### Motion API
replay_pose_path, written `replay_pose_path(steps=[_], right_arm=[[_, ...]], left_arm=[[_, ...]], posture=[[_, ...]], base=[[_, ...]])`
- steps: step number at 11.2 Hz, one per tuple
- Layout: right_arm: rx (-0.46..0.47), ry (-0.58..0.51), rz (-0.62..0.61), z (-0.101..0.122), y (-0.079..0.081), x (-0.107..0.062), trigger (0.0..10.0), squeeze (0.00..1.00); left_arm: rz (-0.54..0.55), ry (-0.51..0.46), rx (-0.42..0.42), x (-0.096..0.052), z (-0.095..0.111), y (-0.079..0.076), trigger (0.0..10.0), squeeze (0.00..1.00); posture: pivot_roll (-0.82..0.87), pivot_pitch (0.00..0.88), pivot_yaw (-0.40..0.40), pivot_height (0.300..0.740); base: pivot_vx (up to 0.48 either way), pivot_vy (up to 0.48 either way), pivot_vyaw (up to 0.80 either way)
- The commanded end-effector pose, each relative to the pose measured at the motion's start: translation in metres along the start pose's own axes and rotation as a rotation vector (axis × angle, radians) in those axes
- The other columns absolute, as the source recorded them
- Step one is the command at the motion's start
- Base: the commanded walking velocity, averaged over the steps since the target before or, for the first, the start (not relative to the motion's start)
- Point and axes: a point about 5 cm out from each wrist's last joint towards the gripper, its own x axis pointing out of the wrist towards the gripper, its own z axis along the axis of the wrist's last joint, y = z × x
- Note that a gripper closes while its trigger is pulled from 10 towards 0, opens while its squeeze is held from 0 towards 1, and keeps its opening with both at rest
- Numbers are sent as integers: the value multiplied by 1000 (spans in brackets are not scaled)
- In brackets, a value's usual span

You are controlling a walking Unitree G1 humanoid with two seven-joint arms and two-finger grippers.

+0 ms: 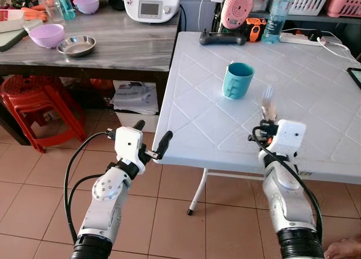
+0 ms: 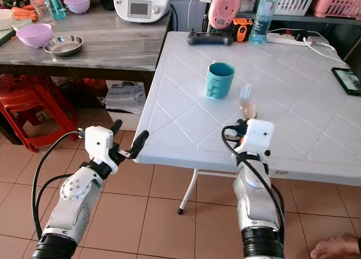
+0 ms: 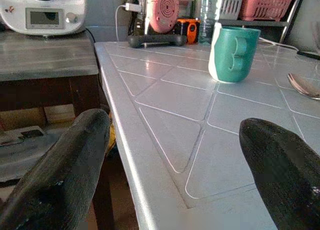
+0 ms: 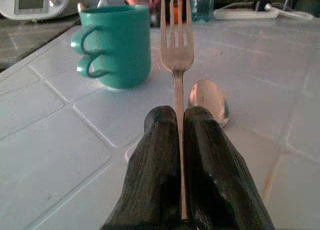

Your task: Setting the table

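White table (image 1: 203, 118): teal mug (image 1: 238, 80) already set near its middle, and a spoon (image 4: 209, 100) lies flat on the top, so I judge the setting partly done, with the fork not yet laid down. My right gripper (image 4: 180, 122) is clamped tight on the fork (image 4: 175, 44), handle pinched between both fingers, tines pointing straight ahead past the tips. The spoon sits just beyond the fingertips, the mug farther ahead beside the tines. My left gripper (image 1: 151, 141) hovers at the table's near edge, fingers (image 3: 65, 175) spread wide, holding nothing.
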Motion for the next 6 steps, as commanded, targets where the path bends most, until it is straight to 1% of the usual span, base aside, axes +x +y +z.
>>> replay_pose_path(steps=[1, 2, 4, 6], right_arm=[[-18, -60, -6, 11, -1, -1, 10000, 0], [-20, -69, -11, 12, -1, -3, 10000, 0], [-29, -70, -11, 10, -1, -8, 10000, 0], [-31, -73, -15, 11, -1, -8, 10000, 0]], left_arm=[[9, -1, 12, 1, 1, 2, 10000, 0], [13, -1, 9, 2, 1, 2, 10000, 0], [16, -5, 0, 5, 1, 1, 10000, 0], [14, -4, -2, 6, 0, 0, 10000, 0]], posture=[[-8, 40, 8, 740], [-11, 39, 10, 740], [-14, 36, 11, 740], [-17, 32, 12, 740]], base=[[0, 0, 0], [0, 0, 0], [0, 270, -441], [0, 321, -444]])
